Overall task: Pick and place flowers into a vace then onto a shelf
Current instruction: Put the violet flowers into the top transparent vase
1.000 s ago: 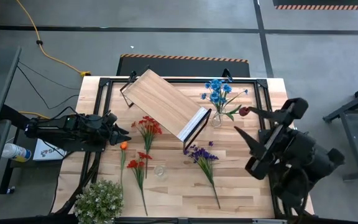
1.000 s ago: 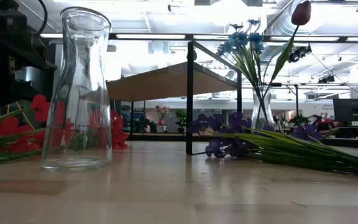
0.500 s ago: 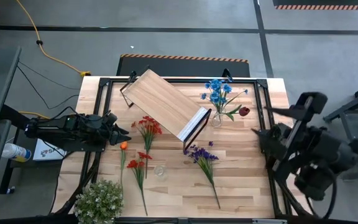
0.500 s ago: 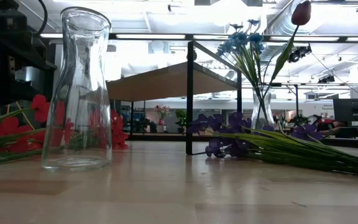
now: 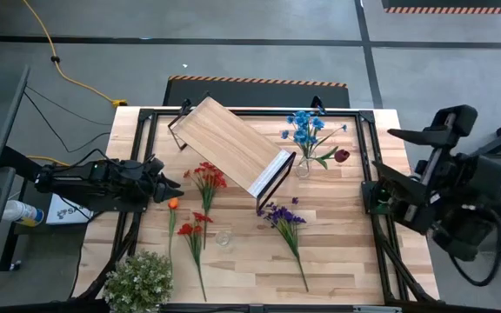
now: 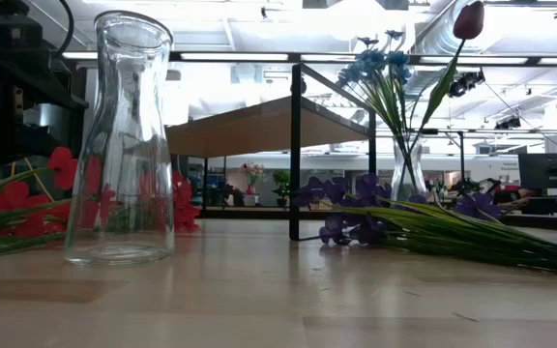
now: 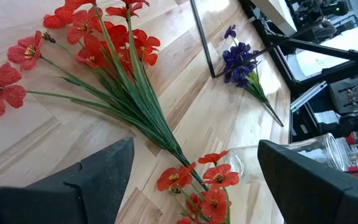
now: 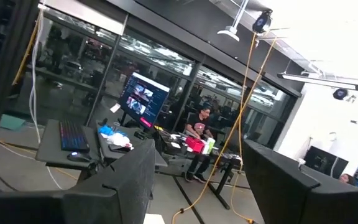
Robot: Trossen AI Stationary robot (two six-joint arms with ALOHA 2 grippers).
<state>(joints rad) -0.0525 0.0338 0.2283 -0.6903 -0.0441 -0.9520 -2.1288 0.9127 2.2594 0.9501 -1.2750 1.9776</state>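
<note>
The left gripper (image 5: 165, 184) sits at the table's left edge, fingers apart and empty, just beside the orange sprig (image 5: 173, 205). The right gripper (image 5: 388, 165) is raised beyond the table's right edge, fingers apart and empty.

Two glass vases are present. The far vase (image 5: 303, 166) stands upright near the shelf's end bracket and holds two stems: one blue sprig (image 5: 305, 127) and one dark red bloom (image 5: 342, 156). The near vase (image 6: 120, 140) stands empty.

Four sprigs lie flat on the tabletop: two red sprigs (image 5: 206, 177), one orange, one purple sprig (image 5: 282, 217).

One shelf (image 5: 230, 143) stands diagonally at the table's centre.
</note>
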